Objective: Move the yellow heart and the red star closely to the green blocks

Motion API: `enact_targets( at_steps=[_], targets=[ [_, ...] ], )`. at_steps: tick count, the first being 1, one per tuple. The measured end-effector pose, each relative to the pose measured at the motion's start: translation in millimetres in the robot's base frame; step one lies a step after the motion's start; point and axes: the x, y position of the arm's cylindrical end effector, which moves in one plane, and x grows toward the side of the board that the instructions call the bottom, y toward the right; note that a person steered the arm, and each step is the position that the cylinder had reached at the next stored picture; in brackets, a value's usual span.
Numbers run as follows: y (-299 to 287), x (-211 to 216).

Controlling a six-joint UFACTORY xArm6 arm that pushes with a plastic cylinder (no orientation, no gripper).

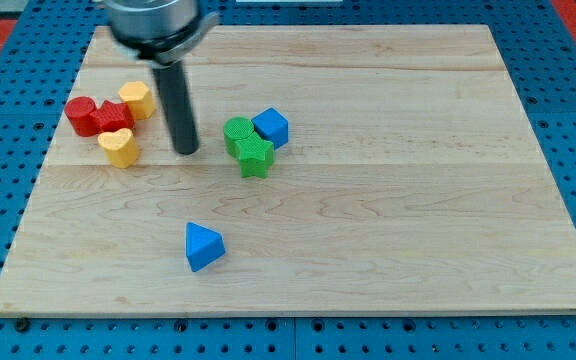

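The yellow heart [119, 146] lies at the view's left, just below the red star [115, 117]. Two green blocks sit near the middle: a green round block [237, 132] and a green star [255, 156] touching it below. My tip [185, 151] rests on the board between the yellow heart and the green blocks, about a block's width to the right of the heart and apart from all blocks.
A red cylinder [81, 116] touches the red star's left side. A yellow block [136, 99] sits above the star. A blue cube [270, 126] touches the green round block on the right. A blue triangle [203, 246] lies lower down. The wooden board [418, 200] has blue pegboard around it.
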Motion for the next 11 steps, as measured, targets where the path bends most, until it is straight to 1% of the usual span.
enact_targets(
  at_steps=[1,2,3,4,5,6,7,8,9,10,11],
  targets=[
    [-70.7,34.9],
    [-88.2,-16.0],
    [6.6,-41.3],
    [21.8,-38.3],
    [-64.7,-34.1],
    [-122.2,-62.6],
    [-42.7,-100.5],
    [40.0,-83.6],
    [8.5,-80.3],
    [-38.9,-83.8],
    [-44.0,-47.2]
  ],
)
